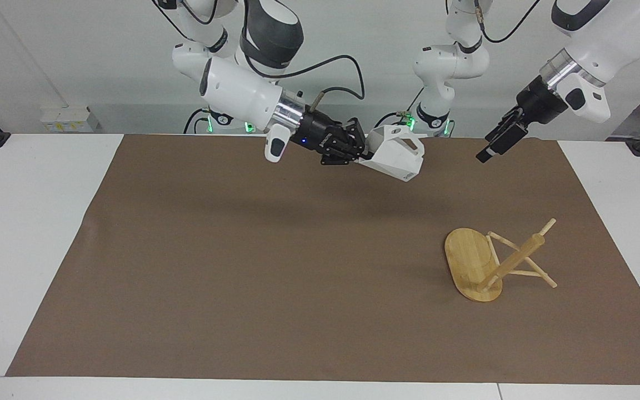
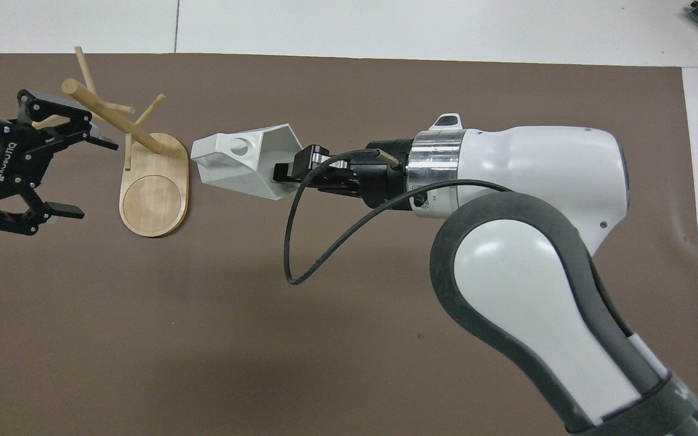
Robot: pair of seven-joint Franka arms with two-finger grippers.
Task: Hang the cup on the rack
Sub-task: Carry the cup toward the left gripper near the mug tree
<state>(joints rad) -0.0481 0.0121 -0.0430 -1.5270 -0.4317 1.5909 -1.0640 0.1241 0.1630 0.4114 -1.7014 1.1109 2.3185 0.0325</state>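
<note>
Bamboo mug tree [image 1: 484, 265] stands on the brown mat [image 1: 242, 266] twd the left arm's end of the desk [image 1: 31, 222], oval base flat, post and pegs upright, nothing on it yet. White faceted cup [image 1: 395, 158] is up in the air, well apart from the rack, lying on its side w/ the blocky handle and its round hole leading; in the overhead view the cup sits at abt 3 o'clock of the rack's base. Right hand [image 1: 353, 149] is clamped tight on the cup's rim end, arm stretched across the mat. Left hand [image 2: 52, 163] hangs over the mat at the rack's 9 o'clock in the overhead view, fingers spread wide, nothing in them.

Step in hand, as I read it: bring the cup to the left hand to pass it over. To hang it well afterwards: line the handle hole up w/ a free peg tip, approach along the peg's own axis, not across it. Pegs are thin and the rack is light, so a sideways nudge could tip it; left hand looks placed to take the cup. Slide on fully before letting go
</note>
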